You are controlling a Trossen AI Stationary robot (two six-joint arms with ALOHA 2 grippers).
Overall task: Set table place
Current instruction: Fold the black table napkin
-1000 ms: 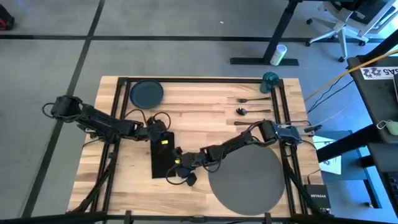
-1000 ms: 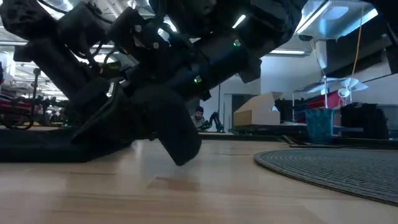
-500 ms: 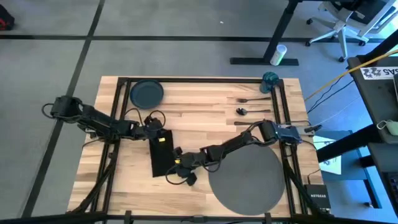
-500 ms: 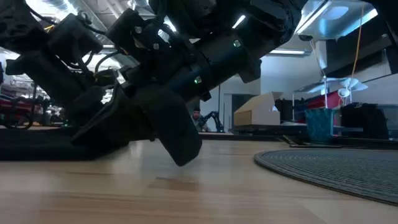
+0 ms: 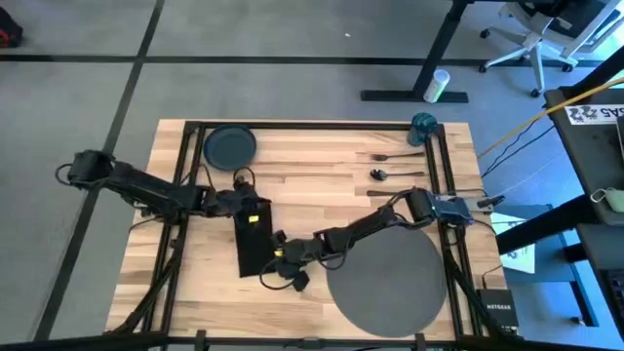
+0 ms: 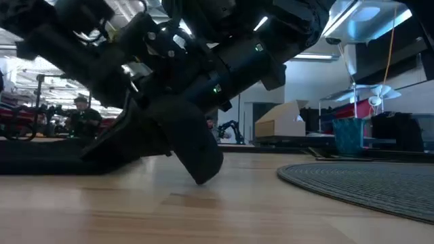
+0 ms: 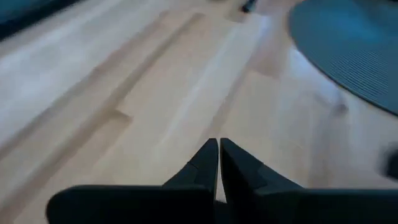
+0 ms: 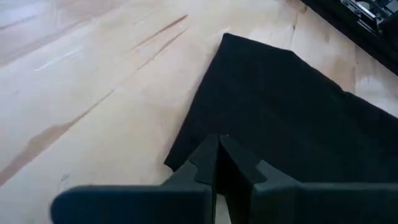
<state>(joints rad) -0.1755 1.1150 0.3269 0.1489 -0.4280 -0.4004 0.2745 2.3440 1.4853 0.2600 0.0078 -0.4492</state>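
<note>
While the right gripper pinches the napkin [image 5: 255, 238] at its corner, drag flat toward the placemat [image 5: 388, 286].

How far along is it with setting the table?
Early on. The grey placemat lies at the table's near right. Both hands, left hand and right hand, are shut, but only the right one at the black napkin. The plate, cup, fork and spoon wait along the far edge.
</note>
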